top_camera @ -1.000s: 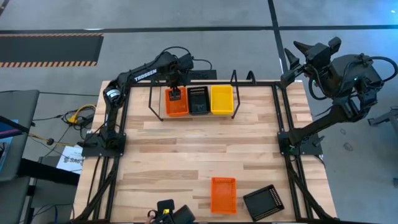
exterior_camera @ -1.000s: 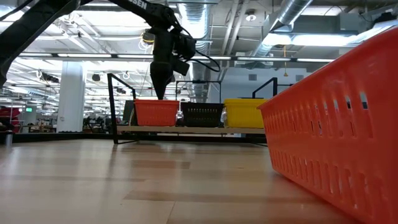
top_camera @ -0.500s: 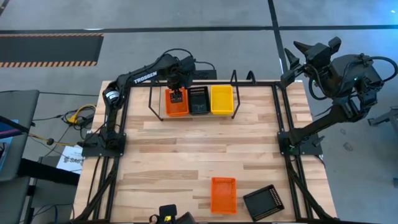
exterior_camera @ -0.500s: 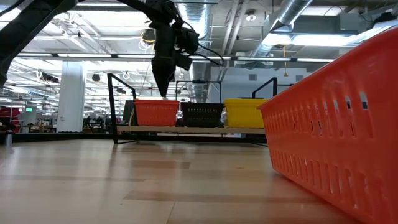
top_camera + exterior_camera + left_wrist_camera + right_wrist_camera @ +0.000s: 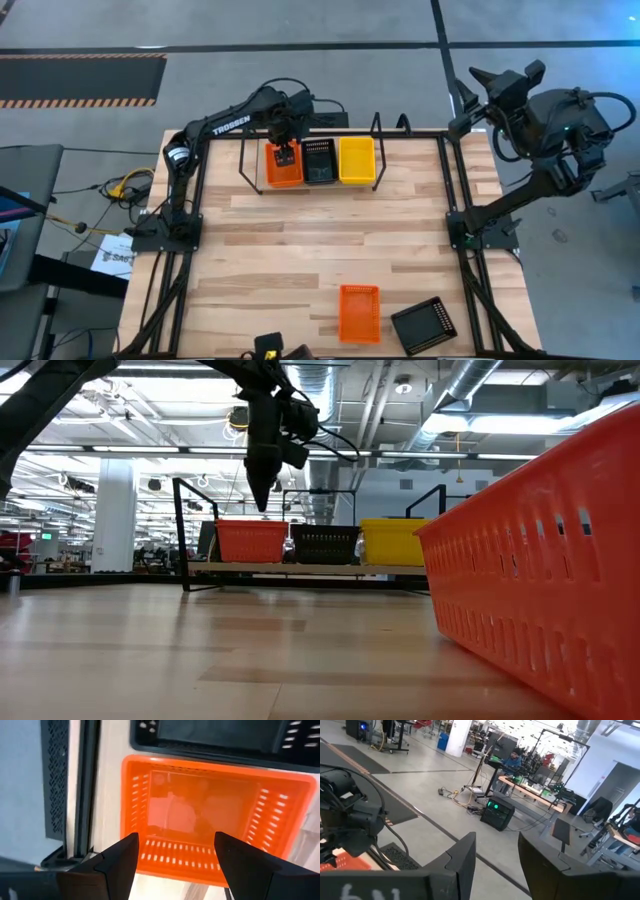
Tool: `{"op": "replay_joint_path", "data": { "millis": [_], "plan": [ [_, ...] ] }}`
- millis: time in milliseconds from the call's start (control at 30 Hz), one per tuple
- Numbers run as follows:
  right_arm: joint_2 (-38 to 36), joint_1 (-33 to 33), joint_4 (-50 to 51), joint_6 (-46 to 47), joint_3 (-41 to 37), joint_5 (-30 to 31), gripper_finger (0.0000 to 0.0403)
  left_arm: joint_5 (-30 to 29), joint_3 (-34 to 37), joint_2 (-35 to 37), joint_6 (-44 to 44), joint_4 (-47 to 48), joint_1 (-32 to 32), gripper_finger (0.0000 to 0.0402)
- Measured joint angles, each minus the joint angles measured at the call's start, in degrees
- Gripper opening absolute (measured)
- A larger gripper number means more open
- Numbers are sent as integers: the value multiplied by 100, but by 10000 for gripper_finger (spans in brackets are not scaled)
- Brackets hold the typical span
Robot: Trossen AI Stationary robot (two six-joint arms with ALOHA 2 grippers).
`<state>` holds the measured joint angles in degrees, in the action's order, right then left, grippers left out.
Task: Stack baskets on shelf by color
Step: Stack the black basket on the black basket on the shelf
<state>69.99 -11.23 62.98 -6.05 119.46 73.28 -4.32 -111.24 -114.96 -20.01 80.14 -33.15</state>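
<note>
On the shelf (image 5: 242,165) at the table's far side, three baskets stand side by side on their bottoms: red-orange (image 5: 281,171), black (image 5: 319,161) and yellow (image 5: 357,160). My left gripper (image 5: 283,152) hangs open, pointing down, over the red-orange basket (image 5: 215,820), clear of it (image 5: 262,500). Another red-orange basket (image 5: 359,312) and a black one (image 5: 424,324) lie on the table near its front edge. My right gripper (image 5: 497,857) is open with nothing in it, raised level beyond the table's far right corner (image 5: 470,92).
The near red-orange basket (image 5: 540,560) fills the right of the low view. The shelf's upright end loops (image 5: 182,530) rise beside the baskets. A black frame (image 5: 450,180) edges the tabletop. Bare wood (image 5: 320,240) lies between the shelf and the near baskets.
My left gripper has risen a little above the red-orange basket on the shelf, still open and pointing down. The baskets have not moved.
</note>
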Motion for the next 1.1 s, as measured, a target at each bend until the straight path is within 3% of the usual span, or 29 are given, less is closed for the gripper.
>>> {"op": "replay_joint_path", "data": {
  "millis": [167,333,500,700,800,967,1100],
  "plan": [
    [58,-2,0,-181,-2,-1,167,304,0,-25,-401,-288,4,247],
    [55,-2,2,-198,-2,-5,169,510,0,-42,-132,-613,74,247],
    [42,-2,2,-214,-2,-357,176,2236,0,-42,34,-787,294,247],
    [40,-2,2,-349,-2,-451,176,4173,0,-42,782,-1925,685,247],
    [40,-2,2,-365,-2,-451,176,4829,0,-42,1237,-2563,850,247],
    [39,-2,8,-366,-2,-462,177,4897,2,21,1407,-3112,1185,247],
    [4,0,90,-434,-2,-752,175,4509,-16,145,1596,-3395,1482,247]
  ]
}}
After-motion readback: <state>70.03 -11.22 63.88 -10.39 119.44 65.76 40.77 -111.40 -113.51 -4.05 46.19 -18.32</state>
